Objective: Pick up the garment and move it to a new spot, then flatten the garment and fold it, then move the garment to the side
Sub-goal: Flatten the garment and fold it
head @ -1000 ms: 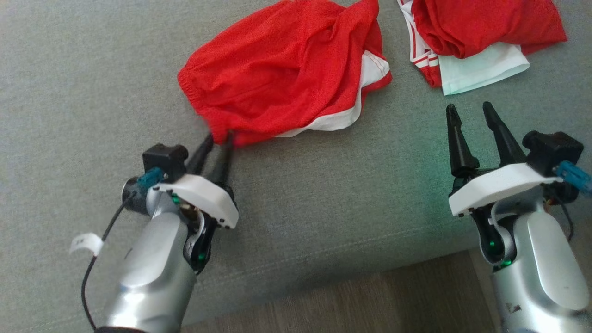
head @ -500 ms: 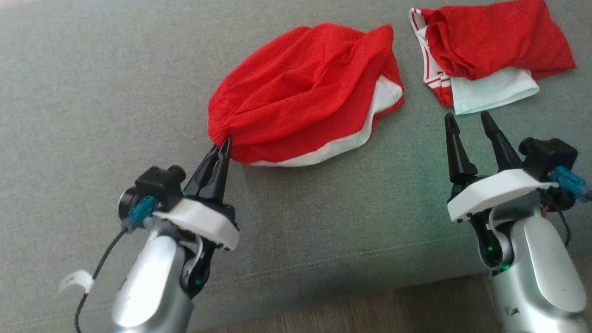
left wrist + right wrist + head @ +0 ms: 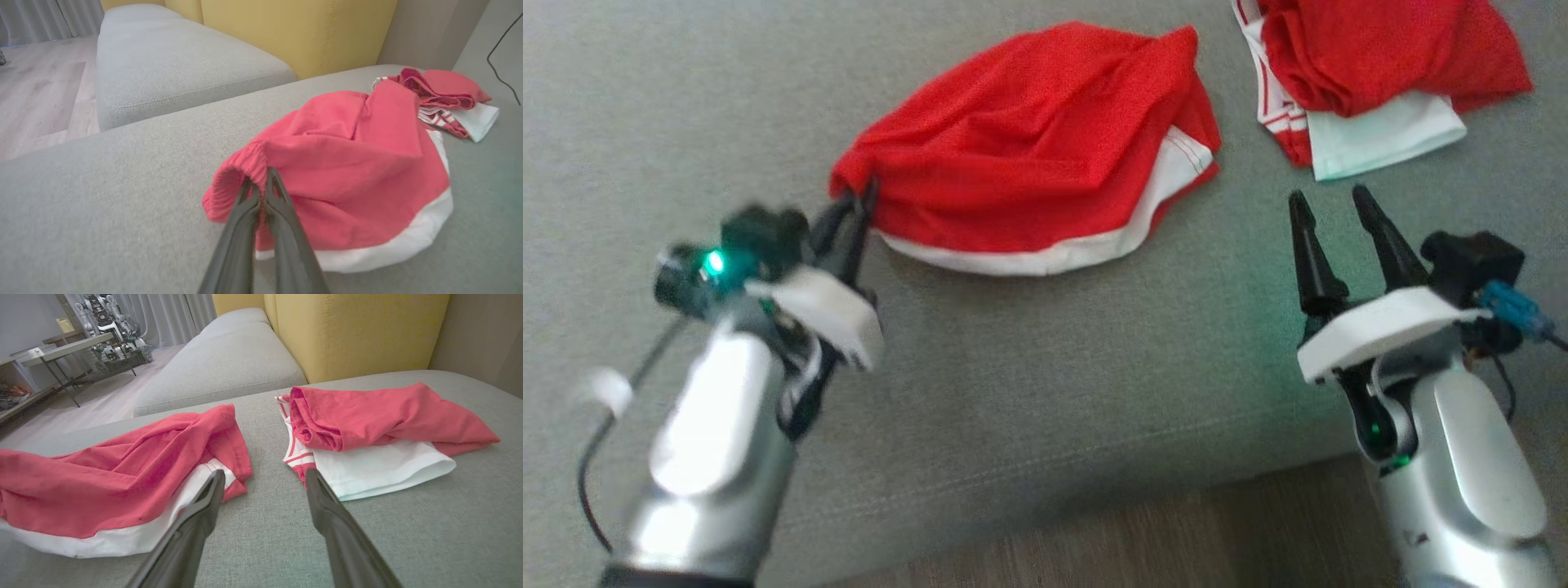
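garment (image 3: 1029, 155) pulled leftward, long axis lying left-right.

grey fabric sofa seat (image 3: 1045, 392), a second grey cushion (image 3: 163, 61) beyond it — yellow backrest (image 3: 294, 32) behind both. pale wood floor (image 3: 36, 94), light curtains (image 3: 175, 314), metal-legged table (image 3: 69, 345) far off; soft even light.

grey sofa seat (image 3: 1045, 392) | second red-and-white clothes pile (image 3: 1364, 73) at right | yellow backrest (image 3: 298, 32) | wood floor (image 3: 1176, 539)
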`<state>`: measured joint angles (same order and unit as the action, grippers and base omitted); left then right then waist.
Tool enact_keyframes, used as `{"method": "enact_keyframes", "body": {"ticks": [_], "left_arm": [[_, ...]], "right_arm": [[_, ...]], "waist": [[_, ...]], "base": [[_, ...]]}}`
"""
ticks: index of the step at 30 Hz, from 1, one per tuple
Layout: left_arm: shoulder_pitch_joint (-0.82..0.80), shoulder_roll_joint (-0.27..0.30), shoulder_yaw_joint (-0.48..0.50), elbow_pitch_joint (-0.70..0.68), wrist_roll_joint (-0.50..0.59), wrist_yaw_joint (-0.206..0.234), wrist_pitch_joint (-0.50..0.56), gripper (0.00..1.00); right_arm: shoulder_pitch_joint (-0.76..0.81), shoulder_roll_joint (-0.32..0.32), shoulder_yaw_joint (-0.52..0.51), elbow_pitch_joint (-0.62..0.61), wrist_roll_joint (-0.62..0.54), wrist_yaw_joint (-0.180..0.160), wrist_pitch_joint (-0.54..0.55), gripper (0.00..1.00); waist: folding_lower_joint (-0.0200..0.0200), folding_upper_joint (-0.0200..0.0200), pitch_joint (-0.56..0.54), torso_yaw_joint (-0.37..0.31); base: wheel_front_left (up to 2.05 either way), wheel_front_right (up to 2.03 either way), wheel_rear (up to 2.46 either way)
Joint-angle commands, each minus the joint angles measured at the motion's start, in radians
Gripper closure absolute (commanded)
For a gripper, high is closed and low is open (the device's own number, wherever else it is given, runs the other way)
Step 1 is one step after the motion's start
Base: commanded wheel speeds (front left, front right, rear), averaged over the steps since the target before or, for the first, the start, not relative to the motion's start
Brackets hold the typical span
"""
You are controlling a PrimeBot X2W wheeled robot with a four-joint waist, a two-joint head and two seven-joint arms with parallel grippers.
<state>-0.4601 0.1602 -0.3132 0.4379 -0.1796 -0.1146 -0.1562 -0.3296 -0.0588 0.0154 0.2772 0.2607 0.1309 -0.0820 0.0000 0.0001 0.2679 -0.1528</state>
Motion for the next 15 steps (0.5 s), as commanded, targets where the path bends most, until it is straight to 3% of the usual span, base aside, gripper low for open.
{"method": "enact_keyframes", "body": {"ticks": [1,15], "left_arm": [[-0.099,0.044,0.028,0.005,0.007,-0.002,0.026,1.00],[-0.405,0.122,-0.023,0.308,-0.017,-0.015,0.148,1.00]], "right_arm": [[-0.061,0.009,0.034,-0.035,-0.005,0.000,-0.005,0.00],[-0.161,0.009,0.092,-0.004,0.030,0.000,-0.055,0.00]], "waist": [[0.0000,-0.0001,0.047,-0.037],[0.0000,-0.0001,0.158,-0.114]], "base": [[0.00,0.00,0.00],[0.00,0.00,0.00]]}}
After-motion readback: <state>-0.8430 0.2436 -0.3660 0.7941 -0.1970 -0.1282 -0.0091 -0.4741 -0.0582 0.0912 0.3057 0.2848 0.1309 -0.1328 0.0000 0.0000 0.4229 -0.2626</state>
